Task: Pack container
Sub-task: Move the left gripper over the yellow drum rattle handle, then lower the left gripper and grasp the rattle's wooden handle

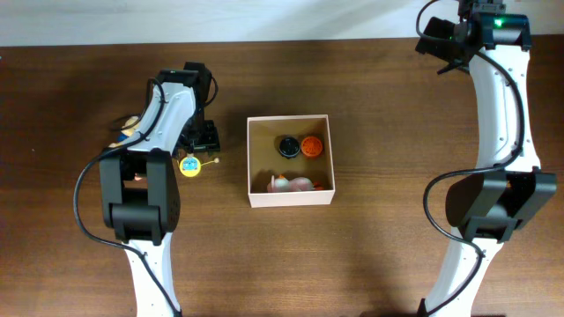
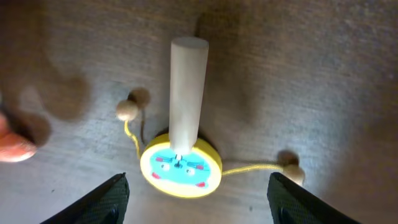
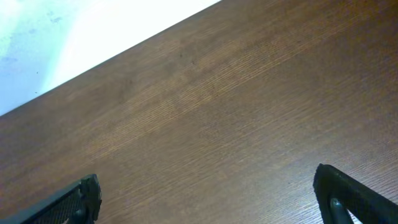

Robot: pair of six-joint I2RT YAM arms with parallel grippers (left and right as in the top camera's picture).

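The container sits mid-surface, holding a black disc, an orange disc and a pink-white toy. My left pincer is spread apart over the yellow drum toy, left of the container. My right pincer is also apart, at the far right.

The left tool points downward, fingers spread wide; the right tool gapes likewise.

Matt cardboard container, grained wooden table, smooth pale-wood handle on glossy yellow drum toy
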